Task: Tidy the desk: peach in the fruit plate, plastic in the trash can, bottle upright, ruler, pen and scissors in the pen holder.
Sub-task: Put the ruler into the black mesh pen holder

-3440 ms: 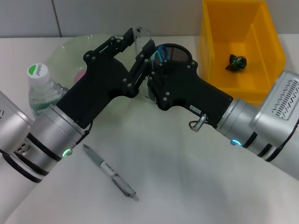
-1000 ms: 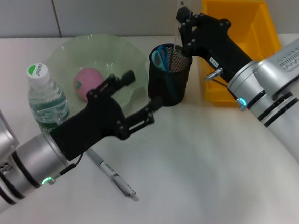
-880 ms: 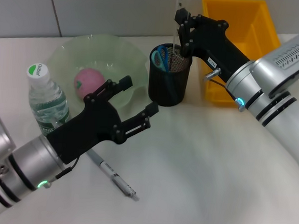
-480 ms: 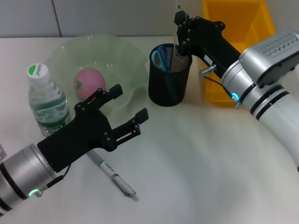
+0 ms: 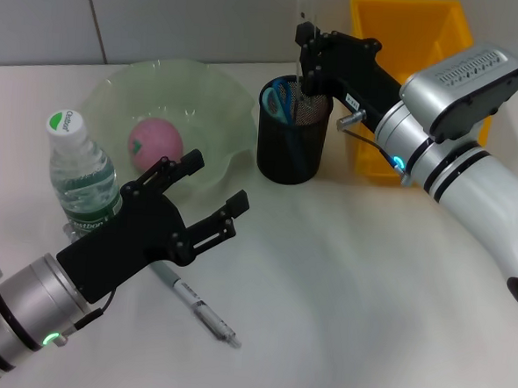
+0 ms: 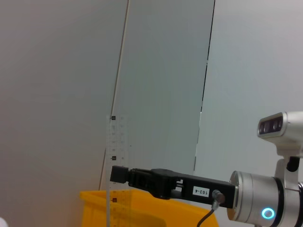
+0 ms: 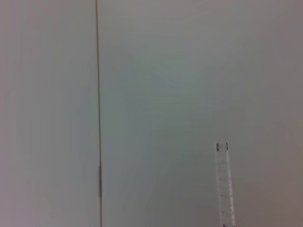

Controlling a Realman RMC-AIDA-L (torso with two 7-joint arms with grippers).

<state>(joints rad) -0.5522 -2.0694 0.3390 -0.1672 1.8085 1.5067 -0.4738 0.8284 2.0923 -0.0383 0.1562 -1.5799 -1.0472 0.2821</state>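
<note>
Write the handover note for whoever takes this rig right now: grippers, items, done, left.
Right gripper: shut on the ruler, held upright over the pen holder.
Left gripper: open, empty, above the desk near the pen.
Done: peach in the fruit plate; bottle upright; scissors in the holder. Trash can interior mostly hidden by the right arm.
Left: lower and release the ruler into the holder; pick the pen off the desk and put it in too.

Silver arms, black grippers, cyan lights
</note>
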